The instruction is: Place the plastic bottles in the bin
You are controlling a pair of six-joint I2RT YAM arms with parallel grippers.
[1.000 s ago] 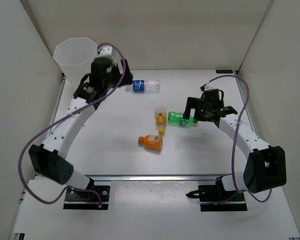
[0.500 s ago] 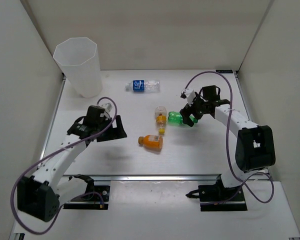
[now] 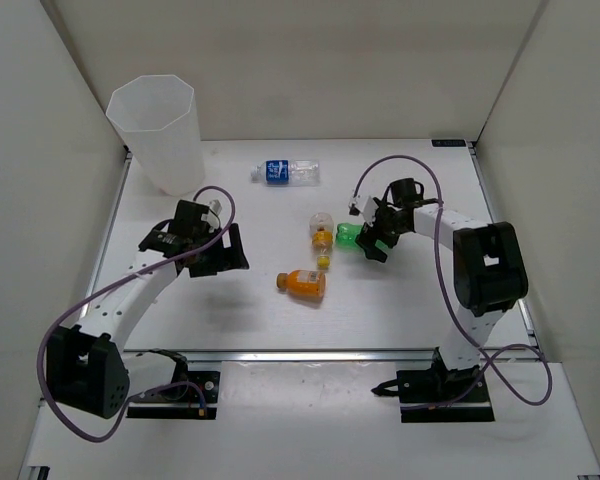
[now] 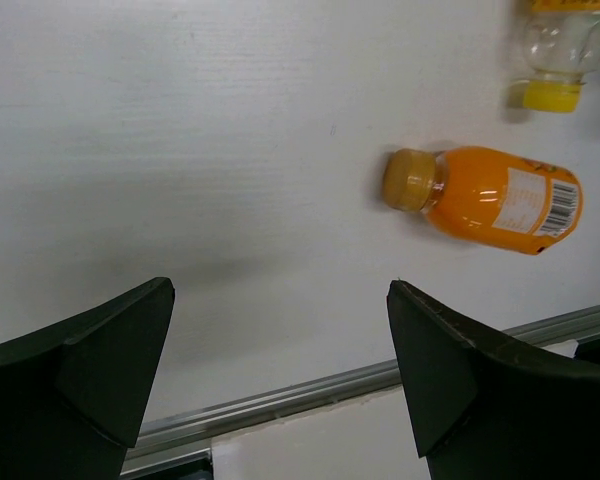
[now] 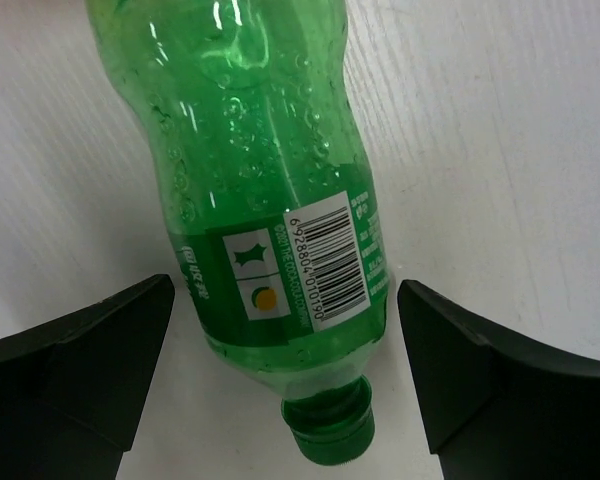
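**Hazards at the present state**

1. The right gripper (image 5: 285, 290) is spread wide, and the green translucent plastic bottle (image 5: 270, 170) lies on its side on the white table (image 3: 400, 300) between the two fingers. No contact is visible on either side. The green cap points back towards the wrist, so the fingers straddle the label and shoulder zone. If you close on the taper near the neck, the smooth round wall is likely to squirt out forwards.
2. The bottle lies slightly skewed to the fingers. One pad may touch first and roll it into the clear bottle with the yellow cap (image 3: 322, 236), which lies just beside it.
3. The wall looks thin. Expect it to dent under a hard squeeze and then slip.
4. The tall translucent white faceted bin (image 3: 170, 150) stands at the far left corner, well apart from the right arm. A low carry can strike the rim and tip the bin. A long reach may also weaken the hold.
5. The left gripper (image 4: 278, 330) is spread and holds nothing. It hovers near the orange-filled bottle (image 4: 480, 205), in the path to the bin. Keep the two arms from crossing.
6. The clear bottle with the blue label (image 3: 285, 172) lies nearer the bin and can be swept by a passing arm.
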